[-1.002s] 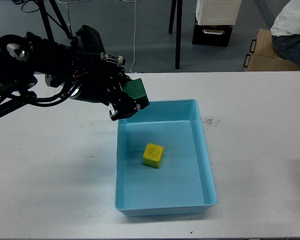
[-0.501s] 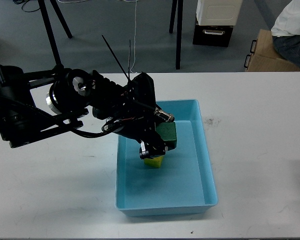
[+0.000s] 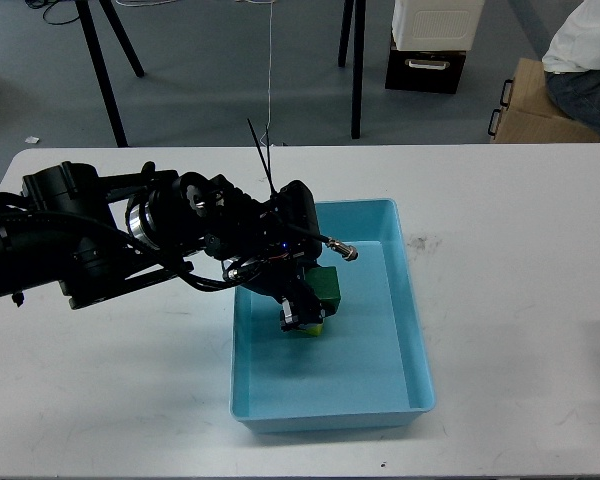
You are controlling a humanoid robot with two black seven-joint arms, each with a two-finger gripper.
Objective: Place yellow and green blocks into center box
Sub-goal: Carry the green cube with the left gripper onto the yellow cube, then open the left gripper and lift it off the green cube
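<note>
My left end effector (image 3: 308, 300) pinches the green block (image 3: 325, 286) low inside the light blue box (image 3: 412, 330), right over the yellow block (image 3: 310, 327), whose edge peeks out beneath. The box sits mid-surface on the white surface (image 3: 520, 250). My right end effector is out of sight.

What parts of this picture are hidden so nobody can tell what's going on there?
- Head view: most of the small yellow block in the light blue plastic box is covered by the left gripper and the dark green block.
- Whether the green block touches the yellow one: hidden by the gripper.
- Right arm: outside the view.
</note>
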